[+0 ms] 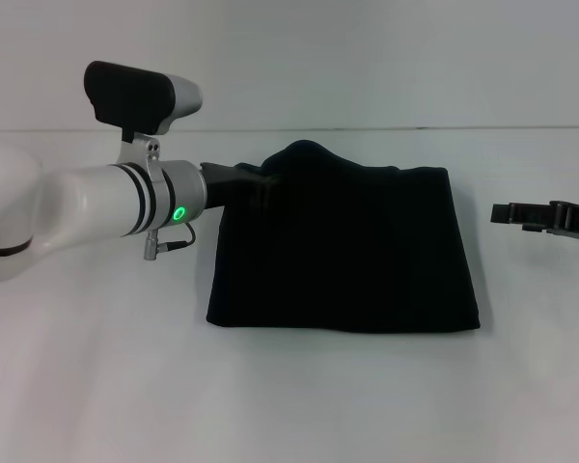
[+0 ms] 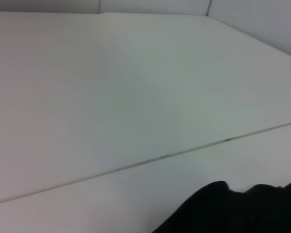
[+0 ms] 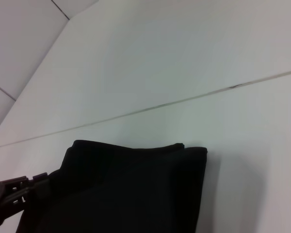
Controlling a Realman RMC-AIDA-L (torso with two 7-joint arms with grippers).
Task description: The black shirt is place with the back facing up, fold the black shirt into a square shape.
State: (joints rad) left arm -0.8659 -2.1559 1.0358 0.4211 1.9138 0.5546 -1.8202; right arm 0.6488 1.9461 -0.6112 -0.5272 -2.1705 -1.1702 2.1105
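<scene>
The black shirt (image 1: pixel 347 251) lies folded into a rough square in the middle of the white table. Its far left corner bulges upward. My left gripper (image 1: pixel 265 185) reaches in from the left and is shut on that raised corner. The left wrist view catches only a dark edge of the black shirt (image 2: pixel 242 208). In the right wrist view the folded black shirt (image 3: pixel 136 189) shows with the left gripper (image 3: pixel 12 194) at its corner. My right gripper (image 1: pixel 507 214) hovers to the right of the shirt, apart from its right edge.
The white table (image 1: pixel 289 405) runs all round the shirt. A thin seam (image 1: pixel 367 128) runs across it behind the shirt. My white left forearm (image 1: pixel 77 207) crosses the left side of the table.
</scene>
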